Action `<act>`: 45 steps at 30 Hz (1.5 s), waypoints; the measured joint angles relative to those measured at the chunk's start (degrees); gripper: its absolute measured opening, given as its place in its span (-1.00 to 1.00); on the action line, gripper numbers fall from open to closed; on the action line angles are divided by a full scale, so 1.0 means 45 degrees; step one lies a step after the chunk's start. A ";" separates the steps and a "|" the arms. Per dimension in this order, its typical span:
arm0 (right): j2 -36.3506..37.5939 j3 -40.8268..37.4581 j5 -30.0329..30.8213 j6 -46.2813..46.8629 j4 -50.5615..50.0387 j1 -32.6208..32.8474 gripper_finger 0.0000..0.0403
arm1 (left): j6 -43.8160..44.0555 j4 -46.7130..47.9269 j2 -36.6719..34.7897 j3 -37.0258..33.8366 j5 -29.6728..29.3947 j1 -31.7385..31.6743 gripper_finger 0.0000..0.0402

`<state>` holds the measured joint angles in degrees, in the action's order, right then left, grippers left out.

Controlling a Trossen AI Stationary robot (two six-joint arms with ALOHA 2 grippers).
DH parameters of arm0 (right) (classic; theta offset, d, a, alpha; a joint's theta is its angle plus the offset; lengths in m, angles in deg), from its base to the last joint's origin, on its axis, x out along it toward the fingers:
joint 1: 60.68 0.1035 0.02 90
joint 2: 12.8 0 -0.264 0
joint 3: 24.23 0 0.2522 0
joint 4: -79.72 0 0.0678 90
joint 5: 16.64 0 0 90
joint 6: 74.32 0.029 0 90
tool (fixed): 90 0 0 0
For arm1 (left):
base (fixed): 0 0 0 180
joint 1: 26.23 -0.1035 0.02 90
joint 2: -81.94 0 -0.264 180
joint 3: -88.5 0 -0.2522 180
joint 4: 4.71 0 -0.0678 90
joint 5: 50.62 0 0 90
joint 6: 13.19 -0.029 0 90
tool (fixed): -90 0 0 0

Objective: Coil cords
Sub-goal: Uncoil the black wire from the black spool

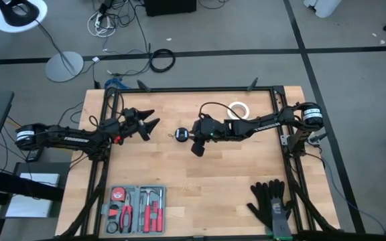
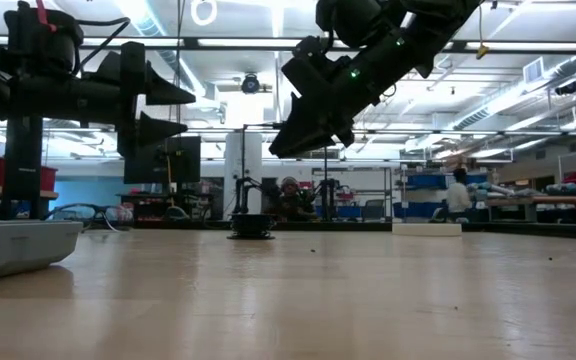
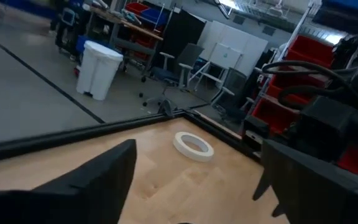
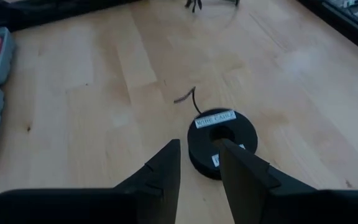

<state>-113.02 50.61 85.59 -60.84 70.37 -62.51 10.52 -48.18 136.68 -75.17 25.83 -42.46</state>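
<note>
The left gripper [image 1: 151, 124], a dark two-finger pincer on a black arm, hangs above the wooden table [image 1: 200, 194] near its left edge, about midway along that edge. Its two pointed fingers are spread wide with nothing between them, and in the low view it is clearly off the tabletop.

At the near left corner lies a grey plastic tool tray [image 1: 134, 209] with red-handled tools in it.

Just right of the left gripper, toward the middle of the table, sits the small round black puck [image 1: 180, 134] with a white label on top. In the right wrist view a short stub of very thin black cord [image 4: 193, 99] rises from the puck, and the puck lies flat on the wood. How much cord is wound on it cannot be told.

The right gripper [image 1: 197, 147] hovers just beside the puck, on its right. Its fingers stand a little apart, holding nothing, pointed down toward the puck from above.

Farther right, near the far edge, a white ring of tape [image 1: 238, 109] lies flat. Near the right corner on the near edge lies a pair of black work gloves [image 1: 272, 203].
</note>
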 joint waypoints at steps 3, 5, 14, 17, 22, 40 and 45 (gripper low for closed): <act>0.0000 0.0000 0.0004 -0.0005 0.0158 0.0000 -0.45 | 0.0242 -0.0046 0.0000 0.0000 0.0320 0.0000 0.80; -0.0010 0.0000 0.0004 -0.0008 0.0504 0.0000 -0.45 | 0.0183 -0.0416 0.0000 0.0000 0.0369 0.0000 0.82; -0.0010 0.0005 0.0004 -0.0013 0.1870 0.0000 -0.45 | -0.0014 0.2629 -0.0002 0.1559 0.1170 -0.0095 0.83; -0.0010 0.0005 0.0009 -0.0019 0.2324 0.0000 -0.45 | -0.0878 0.6286 0.0005 0.3191 0.1175 -0.0292 0.83; -0.0007 0.0005 0.0004 -0.0008 0.2515 0.0000 -0.45 | -0.2736 1.1551 0.0785 0.5859 0.0956 -0.0862 0.83; -0.3219 0.1282 0.0533 -0.1774 0.2735 0.0626 -0.45 | -0.3143 1.1742 0.2132 0.6308 0.2061 -0.0976 0.83; -0.4531 0.2184 0.2122 -0.2636 0.2433 0.0611 -0.41 | -0.2880 1.1569 0.2082 0.6009 0.2032 -0.0976 0.83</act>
<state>-133.41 60.44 95.14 -72.71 81.32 -59.76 -2.44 3.88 146.05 -48.13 34.97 -46.85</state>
